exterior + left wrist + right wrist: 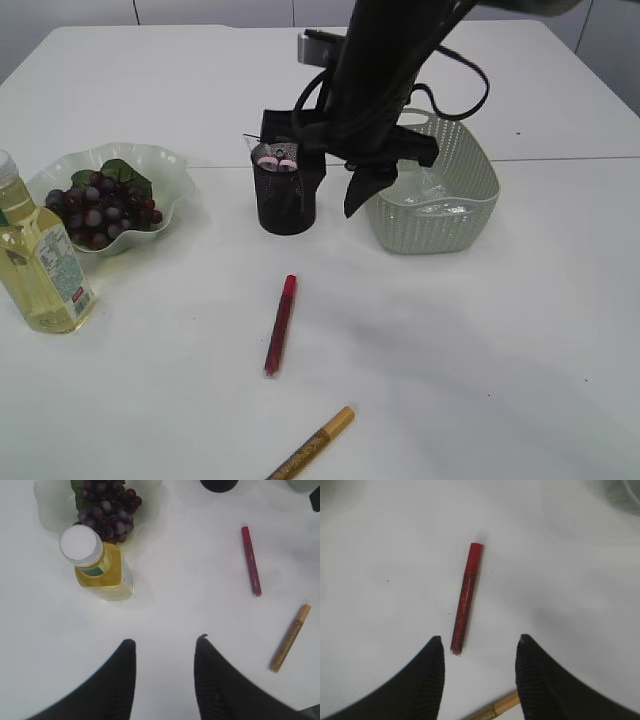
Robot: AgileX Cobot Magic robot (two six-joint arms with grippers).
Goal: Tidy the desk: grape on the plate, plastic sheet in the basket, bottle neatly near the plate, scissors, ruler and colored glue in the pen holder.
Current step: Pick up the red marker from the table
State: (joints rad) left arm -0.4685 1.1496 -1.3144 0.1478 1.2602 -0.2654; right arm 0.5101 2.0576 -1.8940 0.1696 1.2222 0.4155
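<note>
Grapes lie on the pale green plate, with the yellow bottle upright in front of it. The black pen holder holds pink-handled scissors; I cannot make out the ruler. A clear plastic sheet lies in the basket. Red glue and gold glue lie on the table. My right gripper is open and empty, above the red glue's near end. My left gripper is open and empty, well short of the bottle.
The right arm hangs over the pen holder and basket. In the left wrist view the red glue and gold glue lie to the right of the grapes. The gold glue lies well away from my right fingertip.
</note>
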